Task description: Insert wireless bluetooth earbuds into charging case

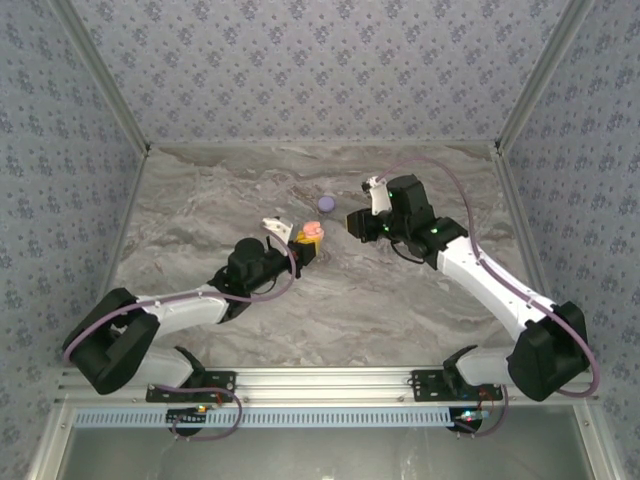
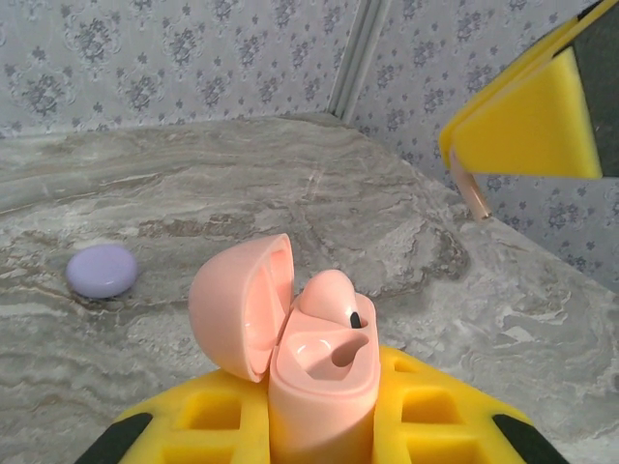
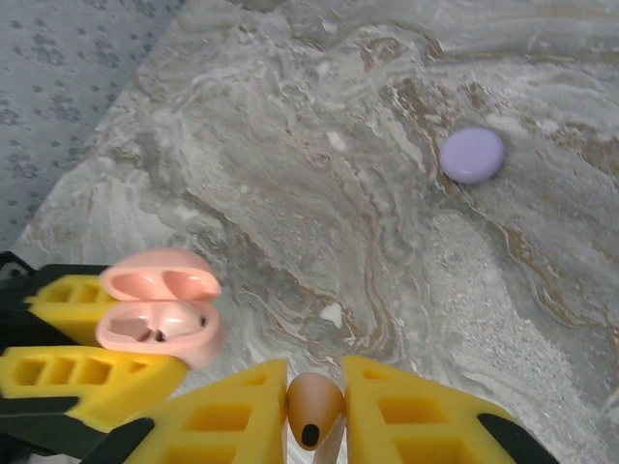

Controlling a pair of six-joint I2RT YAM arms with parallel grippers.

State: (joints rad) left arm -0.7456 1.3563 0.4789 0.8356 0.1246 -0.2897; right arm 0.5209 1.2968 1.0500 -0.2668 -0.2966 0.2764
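Observation:
My left gripper (image 1: 302, 243) is shut on the pale pink charging case (image 2: 319, 387) and holds it upright above the table. The case's lid (image 2: 237, 304) is swung open. One pink earbud (image 2: 334, 293) sits in the far slot, and the near slot is empty. My right gripper (image 3: 314, 411) is shut on a second pink earbud (image 3: 314, 401), pinched between its yellow fingers (image 3: 416, 416). In the top view the right gripper (image 1: 358, 222) hangs just right of the case (image 1: 312, 232), a short gap apart. From the left wrist view that earbud's stem (image 2: 474, 198) pokes out below the right fingers (image 2: 527, 126).
A round purple disc (image 1: 326, 203) lies on the marble table behind both grippers, also visible in the wrist views (image 2: 103, 269) (image 3: 472, 155). Patterned walls (image 1: 300, 60) close in the back and sides.

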